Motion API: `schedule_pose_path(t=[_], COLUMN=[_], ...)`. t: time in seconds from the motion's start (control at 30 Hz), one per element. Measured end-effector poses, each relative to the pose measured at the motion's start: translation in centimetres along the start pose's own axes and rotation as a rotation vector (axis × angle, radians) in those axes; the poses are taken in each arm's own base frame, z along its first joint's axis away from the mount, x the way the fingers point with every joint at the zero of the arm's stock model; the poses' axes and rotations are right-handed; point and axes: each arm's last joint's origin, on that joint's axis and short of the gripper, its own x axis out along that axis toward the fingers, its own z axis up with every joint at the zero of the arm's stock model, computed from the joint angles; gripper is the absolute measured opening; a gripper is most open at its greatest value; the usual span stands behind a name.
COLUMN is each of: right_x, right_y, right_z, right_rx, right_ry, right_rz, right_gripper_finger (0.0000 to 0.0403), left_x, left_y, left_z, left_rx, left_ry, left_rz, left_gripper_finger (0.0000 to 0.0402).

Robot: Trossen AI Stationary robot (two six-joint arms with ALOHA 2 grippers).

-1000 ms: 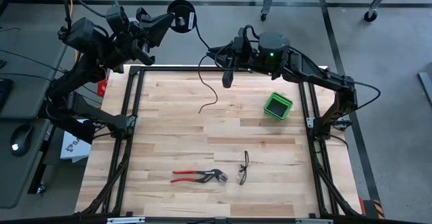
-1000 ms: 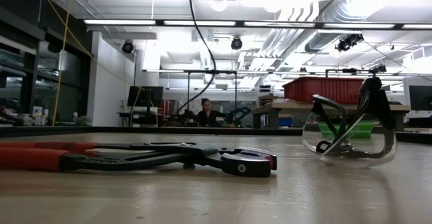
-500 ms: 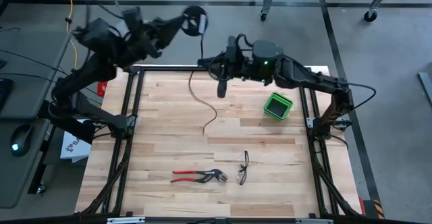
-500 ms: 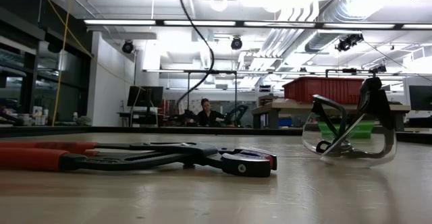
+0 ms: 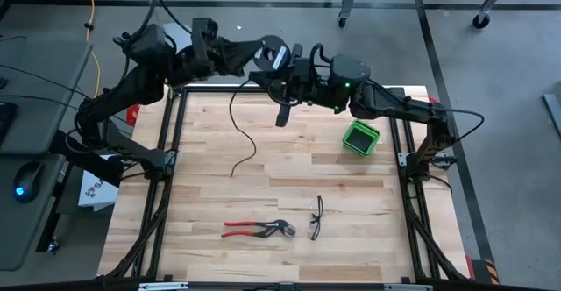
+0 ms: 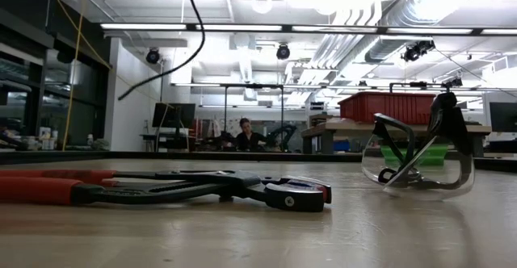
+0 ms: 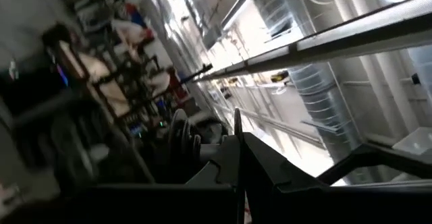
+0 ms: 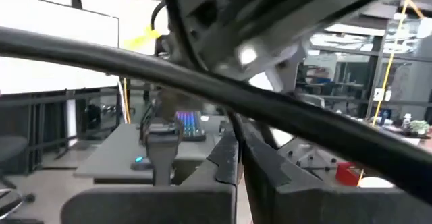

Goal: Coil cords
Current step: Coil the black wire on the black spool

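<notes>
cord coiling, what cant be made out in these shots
- High view: where the left pincer and right pincer meet the black cord; dark arms merge with it at the table's far edge.
- High view: how many loops the coil has; too small.
- Low view: both pincers are above the top edge; only the hanging cord shows.
- Left wrist view: the cord is lost in blur.
- Low view: the pliers handles run off the left edge.

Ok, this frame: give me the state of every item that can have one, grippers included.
left gripper: shut, raised over the table's far edge, holding a coiled part of the cord
right gripper: shut, up by the left gripper at the far edge
cord: partly coiled, loose end hanging down over the table
pliers: lying flat, jaws shut
safety glasses: resting on the table, arms folded
green bin: upright, contents not discernible
</notes>
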Motion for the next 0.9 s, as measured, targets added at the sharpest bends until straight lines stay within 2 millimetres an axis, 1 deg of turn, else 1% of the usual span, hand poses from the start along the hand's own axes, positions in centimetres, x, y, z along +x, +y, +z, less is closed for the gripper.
schedule_pose_path(t=[0.17, 0.43, 0.6, 0.73, 0.9], right_x=[0.2, 0.5, 0.5, 0.6, 0.5], right_y=[-0.4, -1.3, -2.0, -2.5, -3.1], right_z=[-0.3, 0.0, -0.1, -0.3, -0.6], right_rx=[-0.002, -0.005, -0.056, -0.111, -0.18], right_ry=[0.0, -0.061, -0.06, -0.042, 0.001], right_rz=[-0.013, -0.039, -0.054, -0.066, -0.079], right_gripper_finger=[0.0, 0.0, 0.0, 0.0, 0.0], left_x=[0.0, -0.1, -0.4, -1.7, -3.6], left_y=[-0.3, -0.3, -0.4, -0.4, -0.7], left_z=[-0.7, -2.2, -2.9, -2.8, -2.3], left_rx=[-0.07, -0.138, -0.161, -0.146, -0.076], left_ry=[0.026, 0.094, 0.136, 0.174, 0.198], left_rz=[-0.009, 0.038, 0.078, 0.149, 0.223], left_gripper_finger=[0.0, 0.0, 0.0, 0.0, 0.0])
